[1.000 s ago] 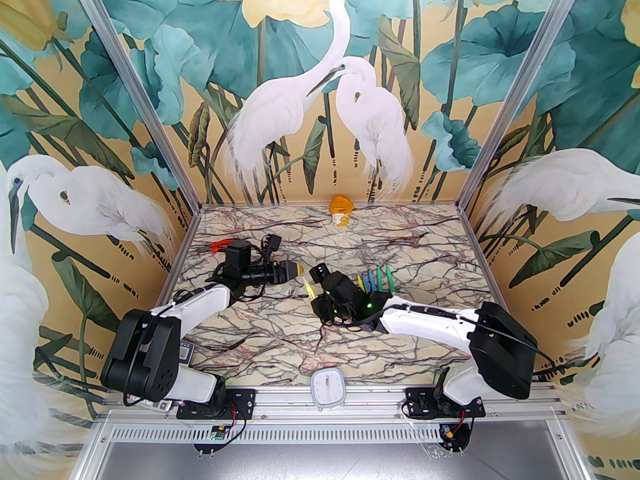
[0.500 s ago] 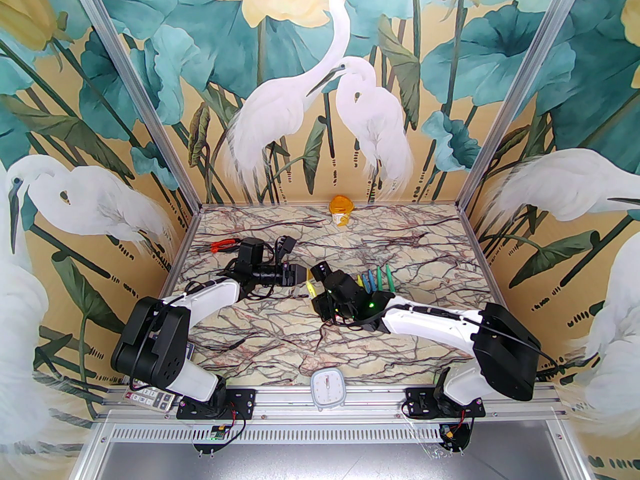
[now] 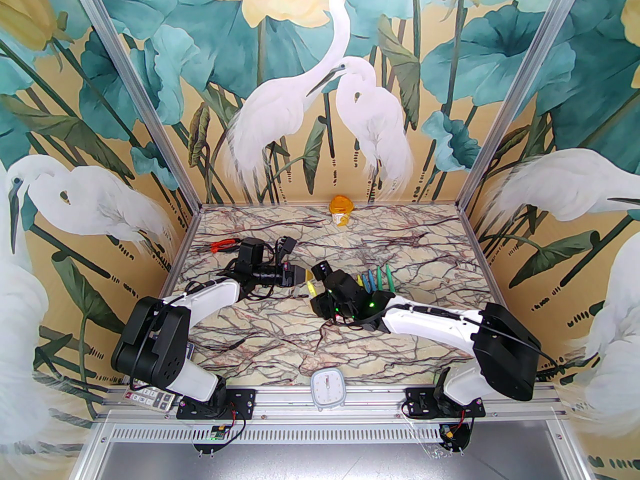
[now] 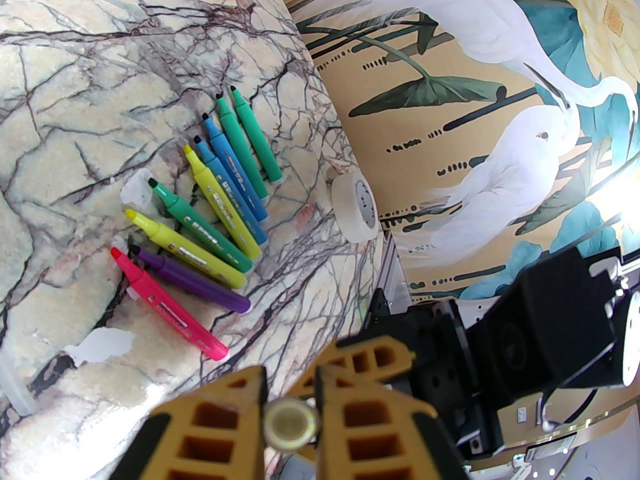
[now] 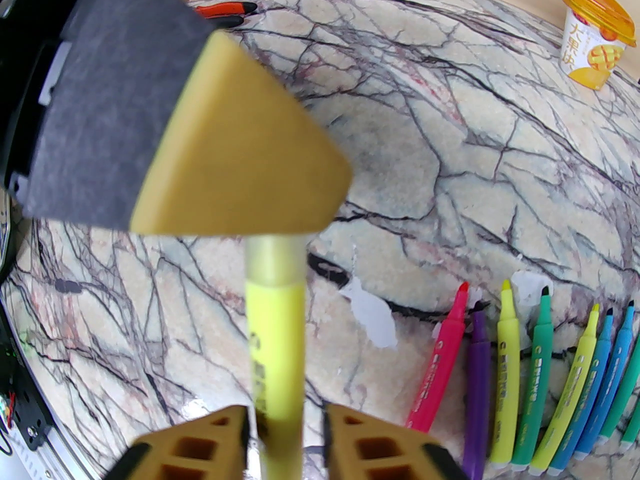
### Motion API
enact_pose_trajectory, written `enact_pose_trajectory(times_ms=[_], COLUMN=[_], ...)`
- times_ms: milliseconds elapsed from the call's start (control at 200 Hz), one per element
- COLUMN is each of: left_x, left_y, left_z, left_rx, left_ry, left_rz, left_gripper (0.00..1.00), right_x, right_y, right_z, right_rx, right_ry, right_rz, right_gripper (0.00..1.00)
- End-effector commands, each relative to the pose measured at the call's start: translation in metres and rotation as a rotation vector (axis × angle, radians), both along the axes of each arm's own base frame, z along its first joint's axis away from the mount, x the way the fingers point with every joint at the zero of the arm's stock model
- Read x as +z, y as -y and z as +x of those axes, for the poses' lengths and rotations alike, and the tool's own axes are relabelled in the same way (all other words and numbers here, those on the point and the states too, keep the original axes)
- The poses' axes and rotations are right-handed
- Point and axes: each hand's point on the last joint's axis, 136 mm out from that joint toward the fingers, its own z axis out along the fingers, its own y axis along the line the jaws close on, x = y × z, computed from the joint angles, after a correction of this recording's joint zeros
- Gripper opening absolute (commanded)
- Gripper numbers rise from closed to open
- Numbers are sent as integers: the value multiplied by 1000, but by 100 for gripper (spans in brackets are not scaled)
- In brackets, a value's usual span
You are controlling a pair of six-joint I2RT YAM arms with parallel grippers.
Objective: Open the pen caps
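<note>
Your yellow felt marker (image 5: 275,348) is up off the marble-patterned tabletop (image 3: 280,338), near its middle, spanning the two arms. Its long axis runs straight out from the right gripper (image 5: 285,413) to the left gripper (image 4: 290,385), capped end leading. From the right wrist you see the bright barrel pass between tan fingers with square cut-outs. They stand a little apart, with a gap on one side of the barrel, but that gripper is closed on it and holds it up. The small clear plastic cap (image 5: 275,260) disappears under the left gripper's smooth tan fingertip. From the left wrist you look at that cap end-on, a round translucent ring clamped between the two closed fingers. The print down the yellow barrel is too blurred to read. To the right of the pair, nine more bare-tipped markers (image 4: 210,218) lie flat in a fan, side by side (pink, purple, yellow, green, yellow, two blue, two green). Their felt tips point toward the far edge and their blunt ends toward the arms' bases, and their dark lettering is too small to make out. At the far edge stands a white cup with an orange-yellow lid (image 5: 595,38), printed with a mango picture and Chinese characters beginning 大果. Orange-handled pliers (image 3: 225,244) lie at the far left. A roll of translucent tape (image 4: 355,207) rests near the green markers' blunt ends, at the tabletop's edge.
</note>
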Motion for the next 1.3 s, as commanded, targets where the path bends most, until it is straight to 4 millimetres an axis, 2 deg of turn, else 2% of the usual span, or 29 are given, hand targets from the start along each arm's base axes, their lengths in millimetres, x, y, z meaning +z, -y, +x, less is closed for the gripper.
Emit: enact_pose_trajectory(times_ms=[0, 370, 490, 625, 770, 1030, 1296], left_x=[16, 34, 32, 32, 31, 23, 17], left_y=[7, 12, 12, 11, 10, 3, -12], left_z=[-3, -11, -10, -5, 2, 18, 35], left_rx=[-42, -86, -80, -54, -18, 70, 167], left_ry=[4, 13, 8, 13, 17, 4, -28], left_rz=[-54, -129, -128, -120, -107, -66, -59], left_gripper=[8, 8, 8, 7, 6, 1, 0], right_x=[7, 6, 8, 7, 4, -5, -20], right_y=[1, -8, -9, -9, -6, 1, 11], right_z=[7, 10, 10, 6, 0, -17, -31], right_rx=[-19, 0, 5, 20, 33, 81, 108], right_ry=[28, 27, 28, 22, 10, -31, -70], right_rz=[10, 16, 23, 26, 24, 16, -8], right_gripper=[36, 34, 27, 10, 0, 0, 0])
